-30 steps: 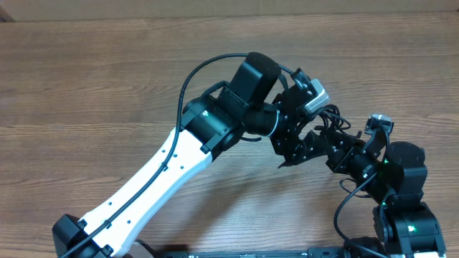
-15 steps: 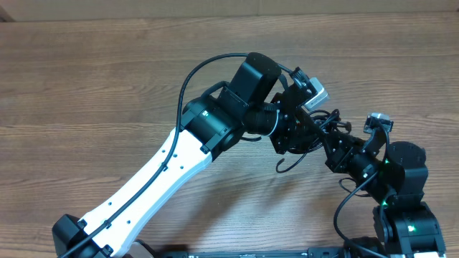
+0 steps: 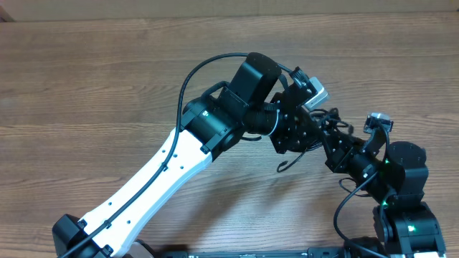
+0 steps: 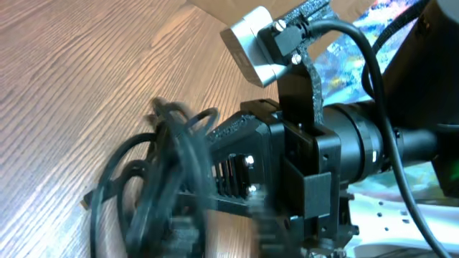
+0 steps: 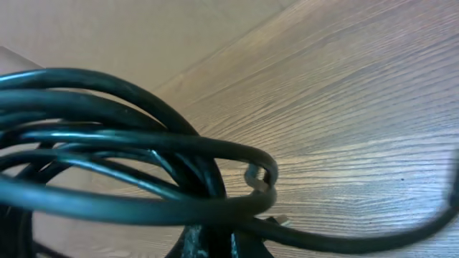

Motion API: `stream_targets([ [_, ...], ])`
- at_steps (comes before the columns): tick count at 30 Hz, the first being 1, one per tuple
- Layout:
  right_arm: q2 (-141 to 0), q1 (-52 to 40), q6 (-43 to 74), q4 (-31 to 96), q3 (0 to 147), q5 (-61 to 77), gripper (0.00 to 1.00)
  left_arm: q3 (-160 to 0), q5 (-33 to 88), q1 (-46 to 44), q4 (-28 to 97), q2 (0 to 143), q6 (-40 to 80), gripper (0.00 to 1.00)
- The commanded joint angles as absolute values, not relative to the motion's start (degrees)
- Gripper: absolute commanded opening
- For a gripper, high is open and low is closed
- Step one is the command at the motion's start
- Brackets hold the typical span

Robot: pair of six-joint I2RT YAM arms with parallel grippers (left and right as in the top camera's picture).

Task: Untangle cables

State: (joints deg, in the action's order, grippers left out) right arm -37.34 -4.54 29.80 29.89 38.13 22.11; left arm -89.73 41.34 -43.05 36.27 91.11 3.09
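Wood table [image 3: 107,72]; cables [image 5: 165,140] bunched up between both arms; right gripper [image 3: 327,140] looks clamped on them; left gripper [image 3: 301,136] blurry, can't tell; pulling-apart stage I'd guess; next needs one strand singled out.

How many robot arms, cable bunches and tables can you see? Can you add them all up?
Robot arms: 2 (left arm, right arm)
Cable bunch: 1, black, with cords too tangled to count apart
Table: 1, wooden
Total: 4
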Motion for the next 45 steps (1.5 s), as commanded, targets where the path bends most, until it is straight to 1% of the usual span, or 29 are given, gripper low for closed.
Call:
stream_targets([
  [1,-36.71,-4.45,30.2,29.04,38.5,23.33,0.04,-90.59,40.86,-43.55,36.23,91.61,3.01,0.43],
  [2,-36.71,-4.45,30.2,28.99,38.5,23.59,0.04,-90.59,40.84,-43.55,36.23,91.61,3.01,0.46],
  [3,-36.71,-4.45,30.2,28.93,38.5,23.68,0.04,-90.59,40.58,-43.55,36.23,91.61,3.03,0.46],
  [5,-36.71,-4.45,30.2,28.91,38.5,23.7,0.04,-90.59,40.16,-43.55,36.38,91.64,3.03,0.46],
  [6,-36.71,-4.45,30.2,28.91,38.5,23.75,0.04,-90.59,40.16,-43.55,36.38,91.61,3.03,0.44],
  [8,-36.71,-4.45,30.17,28.4,38.5,25.12,0.04,-90.59,40.05,-43.55,36.38,91.64,3.03,0.3],
  [9,-36.71,-4.45,30.17,28.34,38.5,25.32,0.04,-90.59,40.07,-43.55,36.38,91.64,3.03,0.2],
  [10,-36.71,-4.45,30.17,28.32,38.5,25.39,0.04,-90.59,40.07,-43.55,36.38,91.64,3.03,0.04],
  [14,-36.71,-4.45,30.15,28.36,38.5,25.36,0.04,-90.59,40.1,-43.55,36.14,91.64,3.03,0.04],
  [15,-36.71,-4.45,30.15,28.38,38.5,25.39,0.15,-90.59,40.1,-43.55,35.86,91.64,3.05,0.04],
  [16,-36.71,-4.45,30.17,28.38,38.5,25.39,0.33,-90.59,40.1,-43.55,35.38,91.64,3.07,0.04],
  [17,-36.71,-4.45,30.17,28.38,38.5,25.41,0.47,-90.59,40.07,-43.55,34.39,91.64,3.95,0.04],
  [19,-36.71,-4.45,30.17,28.38,38.5,25.41,0.52,-90.59,40.1,-43.55,32.27,91.64,5.96,0.04],
  [21,-36.71,-4.45,30.17,28.36,38.5,25.39,0.62,-90.59,40.23,-43.55,30.06,91.64,7.92,0.04],
  [24,-36.71,-4.45,29.95,28.38,38.5,25.34,0.69,-90.59,40.58,-43.55,25.82,91.64,12.16,0.04],
  [26,-36.71,-4.45,29.95,28.88,38.5,23.66,0.7,-90.59,43.81,-43.55,22.13,91.64,15.35,0.04],
  [28,-36.71,-4.43,29.98,30.5,38.5,19.84,0.7,-90.59,50.35,-43.42,16.95,91.61,17.85,0.04],
  [29,-36.71,-4.43,29.98,31.03,38.5,18.9,0.7,-90.59,51.72,-43.42,15.77,91.61,18.61,0.04],
  [33,-36.99,-4.43,30.0,34.5,38.5,12.4,0.69,-90.59,62.5,-43.42,5.69,91.61,26.15,0.04],
  [41,-40.47,-4.43,30.0,37.01,38.5,8.51,0.69,-90.59,69.56,-41.12,-5.1,91.61,37.3,0.04],
  [45,-42.15,-4.43,29.98,37.04,38.5,8.34,0.68,-90.59,71.55,-38.81,-14.13,91.61,45.12,0.04],
])
